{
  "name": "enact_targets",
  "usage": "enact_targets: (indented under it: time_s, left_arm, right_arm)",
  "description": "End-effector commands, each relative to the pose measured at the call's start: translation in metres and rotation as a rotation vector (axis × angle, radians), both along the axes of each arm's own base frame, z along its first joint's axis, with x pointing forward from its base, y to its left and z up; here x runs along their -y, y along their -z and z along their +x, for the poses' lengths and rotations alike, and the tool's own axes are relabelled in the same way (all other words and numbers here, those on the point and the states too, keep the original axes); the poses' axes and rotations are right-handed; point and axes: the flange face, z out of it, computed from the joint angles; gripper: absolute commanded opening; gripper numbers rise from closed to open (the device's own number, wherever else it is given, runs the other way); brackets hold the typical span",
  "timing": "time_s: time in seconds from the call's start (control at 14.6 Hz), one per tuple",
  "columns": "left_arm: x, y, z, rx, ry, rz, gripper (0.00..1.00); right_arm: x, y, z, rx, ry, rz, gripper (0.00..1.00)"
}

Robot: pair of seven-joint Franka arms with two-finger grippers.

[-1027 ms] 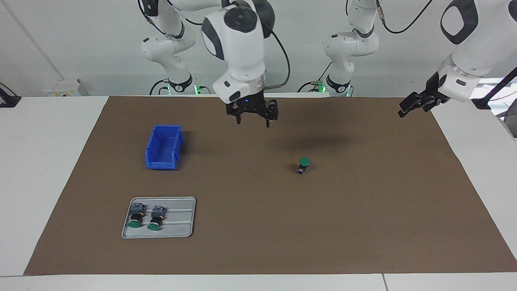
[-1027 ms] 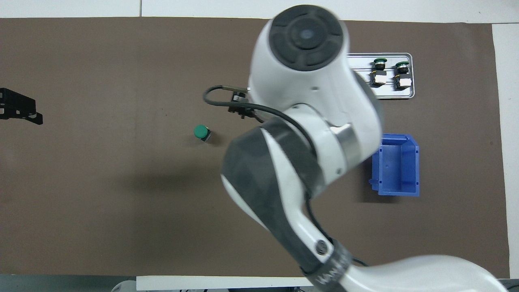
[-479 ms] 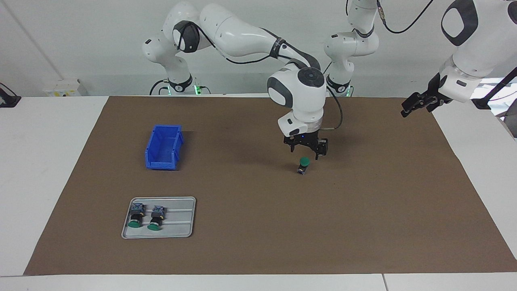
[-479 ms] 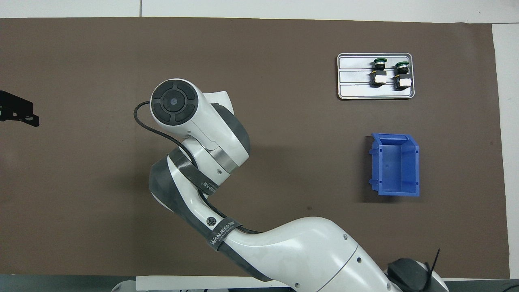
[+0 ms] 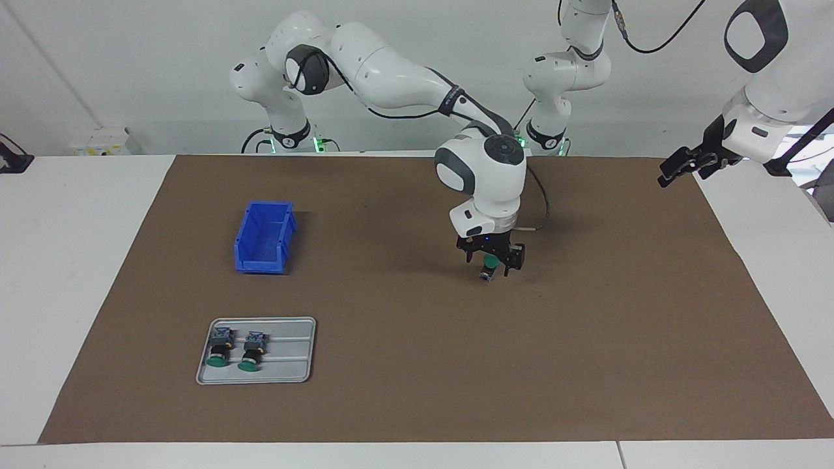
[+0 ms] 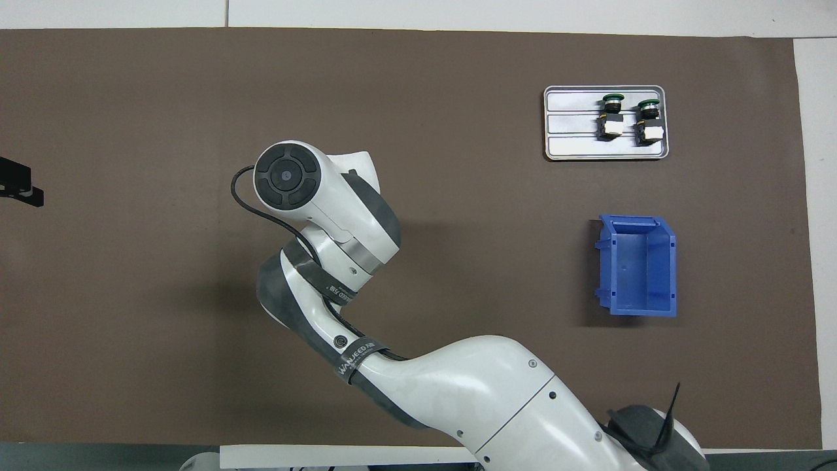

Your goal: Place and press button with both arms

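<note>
The button (image 5: 488, 268) stands upright on the brown mat (image 5: 417, 365) near the table's middle, green cap up. My right arm reaches over it, and my right gripper (image 5: 492, 259) is down at the cap with one finger (image 5: 468, 253) on each side of it, open. In the overhead view the right arm's wrist (image 6: 307, 190) hides both the button and that gripper. My left gripper (image 5: 675, 169) waits in the air over the mat's edge at the left arm's end; it also shows in the overhead view (image 6: 18, 186).
A grey tray (image 5: 287, 365) at the right arm's end holds two more green buttons (image 5: 219, 346) lying on their sides; it shows in the overhead view (image 6: 575, 147) too. A blue bin (image 5: 264, 238) stands nearer to the robots than the tray, also in the overhead view (image 6: 637, 265).
My right gripper swung from high over the mat across to the button and came down around its cap. My left gripper drew back a little toward the mat's edge.
</note>
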Motion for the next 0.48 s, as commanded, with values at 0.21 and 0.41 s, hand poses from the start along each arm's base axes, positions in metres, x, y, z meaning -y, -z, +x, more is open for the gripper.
enact_targets:
  time_s: [0.21, 0.41]
  left_arm:
    - [-0.0019, -0.0137, -0.0059, 0.023, 0.003, 0.017, 1.00]
    - [0.0032, -0.0149, -0.0107, 0.012, 0.013, 0.017, 1.00]
  right_arm:
    - [-0.0031, -0.0005, 0.0033, 0.015, 0.026, 0.063, 0.99]
    - [-0.0035, 0.0028, -0.0022, -0.021, 0.023, 0.063, 0.99]
